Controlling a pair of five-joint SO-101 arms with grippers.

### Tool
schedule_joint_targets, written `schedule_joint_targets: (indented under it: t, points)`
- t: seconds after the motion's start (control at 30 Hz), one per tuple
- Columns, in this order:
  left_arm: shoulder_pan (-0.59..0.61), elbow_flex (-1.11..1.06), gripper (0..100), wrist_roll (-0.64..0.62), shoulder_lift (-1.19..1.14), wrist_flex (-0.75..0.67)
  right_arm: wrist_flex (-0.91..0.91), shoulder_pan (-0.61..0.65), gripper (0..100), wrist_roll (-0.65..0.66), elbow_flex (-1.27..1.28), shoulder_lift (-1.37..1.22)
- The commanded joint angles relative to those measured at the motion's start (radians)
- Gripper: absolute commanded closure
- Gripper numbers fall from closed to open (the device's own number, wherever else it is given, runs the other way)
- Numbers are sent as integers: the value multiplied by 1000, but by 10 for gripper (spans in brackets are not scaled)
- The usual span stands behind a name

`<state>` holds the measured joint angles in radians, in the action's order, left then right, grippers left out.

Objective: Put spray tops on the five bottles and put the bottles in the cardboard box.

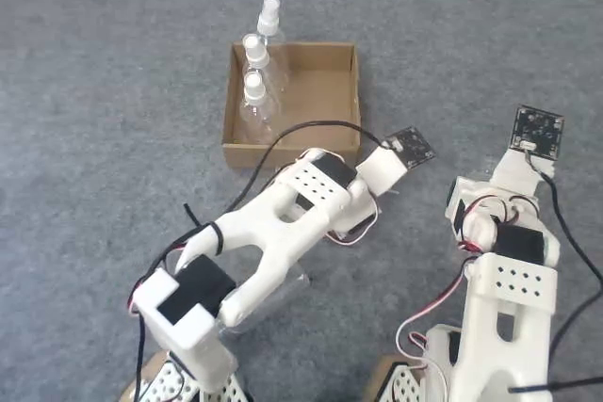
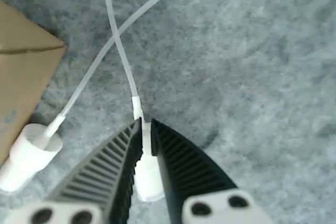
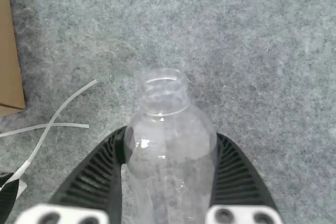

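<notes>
**Desk:** What have you got in each hand?

**Operator:** On my left wrist view, the left gripper [image 2: 146,125] is clamped on a spray top [image 2: 147,174], jaws pinching its white collar. The dip tube runs out past the tips toward the top of the frame. My right gripper [image 3: 170,137] is closed around the body of a clear bottle [image 3: 168,150], just under the shoulder, with the neck open and uncapped.

**Desk:** And the rest?

**Operator:** A second spray top [image 2: 29,153] lies on the grey carpet [image 1: 113,138] at lower left of the left wrist view. It is beside the box corner, and its tube crosses the held one. In the high view the cardboard box [image 1: 320,82] sits upper centre. Three capped bottles [image 1: 256,91] stand along its left wall.

**Desk:** How will these handle?

**Operator:** I'd judge both pieces very light. The tube looks thin and whippy, so I want my hold on the stiff collar, never the tube, or the tip will wander. The bottle seems thin-walled and slick; a hard squeeze could dent it or let it slip out. Mid-body, where I have it, leaves the neck free.

**Desk:** The tricky part?

**Operator:** Threading that floppy tube into the narrow mouth, and not dragging the other tube along.
</notes>
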<state>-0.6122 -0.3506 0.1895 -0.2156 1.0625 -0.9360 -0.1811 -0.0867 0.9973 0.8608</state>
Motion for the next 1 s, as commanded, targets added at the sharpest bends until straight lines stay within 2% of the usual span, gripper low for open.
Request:
schedule_joint_targets:
  t: [0.0,0.23,0.47,0.6,0.8,0.97]
  points:
    - [6,2,978,-43,104,14,21,-16,923,-3,-17,45]
    - [12,-41,964,-61,143,17,21,-16,923,-3,-17,45]
    - [54,-77,847,-66,143,12,21,-16,923,-3,-17,45]
    - [55,-93,843,-66,143,3,21,-16,923,-3,-17,45]
    - [55,-148,844,-64,141,-87,21,-16,923,-3,-17,45]
    - [55,-157,844,-66,137,-92,21,-16,923,-3,-17,45]
